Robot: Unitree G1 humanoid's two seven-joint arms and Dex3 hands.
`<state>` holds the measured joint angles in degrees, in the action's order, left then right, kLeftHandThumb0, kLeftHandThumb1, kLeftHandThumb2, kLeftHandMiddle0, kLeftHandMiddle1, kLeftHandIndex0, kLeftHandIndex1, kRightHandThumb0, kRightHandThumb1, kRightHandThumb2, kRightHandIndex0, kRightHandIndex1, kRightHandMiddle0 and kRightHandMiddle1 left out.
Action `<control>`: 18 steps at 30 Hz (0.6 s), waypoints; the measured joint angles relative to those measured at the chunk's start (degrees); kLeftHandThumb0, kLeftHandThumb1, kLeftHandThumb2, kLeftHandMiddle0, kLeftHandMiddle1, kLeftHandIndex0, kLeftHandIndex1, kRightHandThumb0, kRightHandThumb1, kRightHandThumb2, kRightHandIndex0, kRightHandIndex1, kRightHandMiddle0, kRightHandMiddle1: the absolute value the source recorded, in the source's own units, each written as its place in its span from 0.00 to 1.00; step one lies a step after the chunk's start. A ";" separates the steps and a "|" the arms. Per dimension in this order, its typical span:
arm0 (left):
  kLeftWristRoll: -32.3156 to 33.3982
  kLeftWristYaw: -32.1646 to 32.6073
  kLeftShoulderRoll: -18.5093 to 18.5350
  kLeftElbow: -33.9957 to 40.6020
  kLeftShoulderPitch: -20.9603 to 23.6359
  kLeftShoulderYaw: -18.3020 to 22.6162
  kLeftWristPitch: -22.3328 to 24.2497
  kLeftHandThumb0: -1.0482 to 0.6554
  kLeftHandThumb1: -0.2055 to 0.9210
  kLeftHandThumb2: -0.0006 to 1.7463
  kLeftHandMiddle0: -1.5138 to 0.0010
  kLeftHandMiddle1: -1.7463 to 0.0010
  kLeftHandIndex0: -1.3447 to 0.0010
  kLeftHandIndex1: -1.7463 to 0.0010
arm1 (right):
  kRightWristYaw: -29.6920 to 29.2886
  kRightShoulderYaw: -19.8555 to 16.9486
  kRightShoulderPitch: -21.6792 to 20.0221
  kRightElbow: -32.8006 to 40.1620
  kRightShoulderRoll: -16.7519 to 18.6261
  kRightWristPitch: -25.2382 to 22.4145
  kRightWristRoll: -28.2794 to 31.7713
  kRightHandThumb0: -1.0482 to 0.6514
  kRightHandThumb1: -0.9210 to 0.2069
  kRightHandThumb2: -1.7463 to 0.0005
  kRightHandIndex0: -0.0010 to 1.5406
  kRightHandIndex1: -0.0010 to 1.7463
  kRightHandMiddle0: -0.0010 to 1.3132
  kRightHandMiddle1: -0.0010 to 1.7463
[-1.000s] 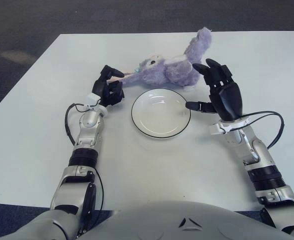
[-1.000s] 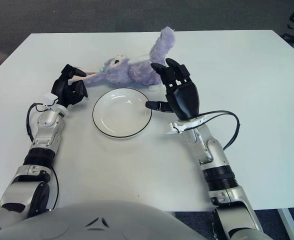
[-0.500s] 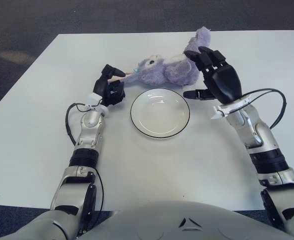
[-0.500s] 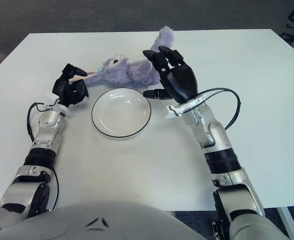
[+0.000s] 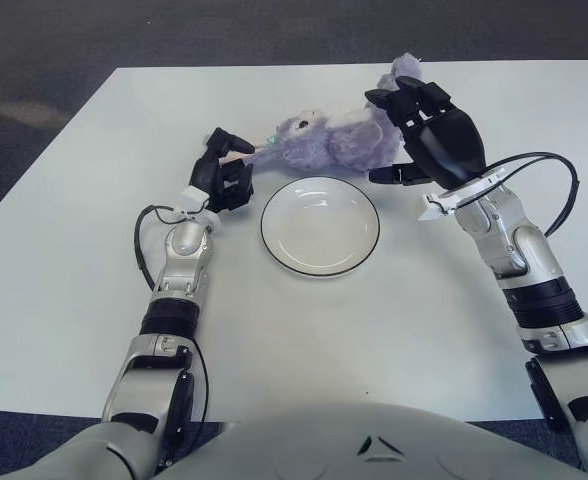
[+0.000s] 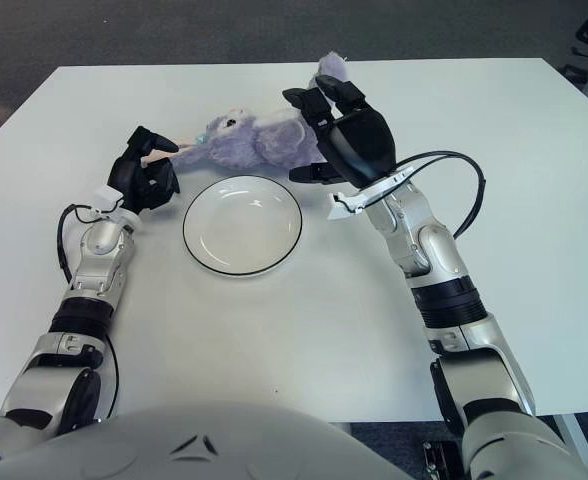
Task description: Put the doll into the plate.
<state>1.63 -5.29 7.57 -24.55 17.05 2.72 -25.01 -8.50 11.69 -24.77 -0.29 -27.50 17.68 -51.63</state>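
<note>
Lying on the table (image 5: 94,300) just behind the empty plate (image 5: 320,226), the purple doll (image 5: 334,142) is partly covered by the right hand (image 5: 429,135) (fingers curved over its rear end). Contact cannot be confirmed. The doll's thin limb lies behind the left hand (image 5: 222,178).
</note>
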 measured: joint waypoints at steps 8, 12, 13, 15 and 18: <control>-0.05 0.05 -0.01 1.08 -0.46 -0.37 0.99 0.40 0.86 0.43 0.41 0.00 0.79 0.00 | -0.10 1.44 -3.45 -3.13 -0.25 -0.92 -1.43 0.20 0.14 0.71 0.18 0.06 0.00 0.41; -0.09 0.14 -0.01 1.79 -0.77 -0.45 1.44 0.40 0.86 0.43 0.41 0.00 0.79 0.00 | -0.70 2.17 -5.38 -5.16 -0.25 -1.18 -2.00 0.20 0.15 0.71 0.19 0.07 0.00 0.43; -0.10 0.17 -0.01 1.95 -0.83 -0.49 1.53 0.40 0.86 0.43 0.40 0.00 0.78 0.00 | -0.81 2.37 -5.84 -5.64 -0.25 -1.30 -2.10 0.20 0.15 0.71 0.19 0.07 0.00 0.44; -0.11 0.19 -0.02 2.16 -0.91 -0.53 1.78 0.40 0.85 0.43 0.40 0.00 0.78 0.00 | -1.13 2.75 -6.62 -6.61 -0.23 -1.48 -2.13 0.20 0.15 0.71 0.19 0.07 0.00 0.44; -0.12 0.25 -0.02 2.32 -0.99 -0.59 2.14 0.40 0.85 0.43 0.40 0.00 0.78 0.00 | -1.23 3.49 -7.86 -8.23 -0.20 -1.57 -2.13 0.19 0.14 0.70 0.20 0.07 0.00 0.45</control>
<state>1.52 -5.03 7.54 -22.23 16.06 2.13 -22.87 -9.73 15.18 -32.63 -8.52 -27.70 16.11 -53.76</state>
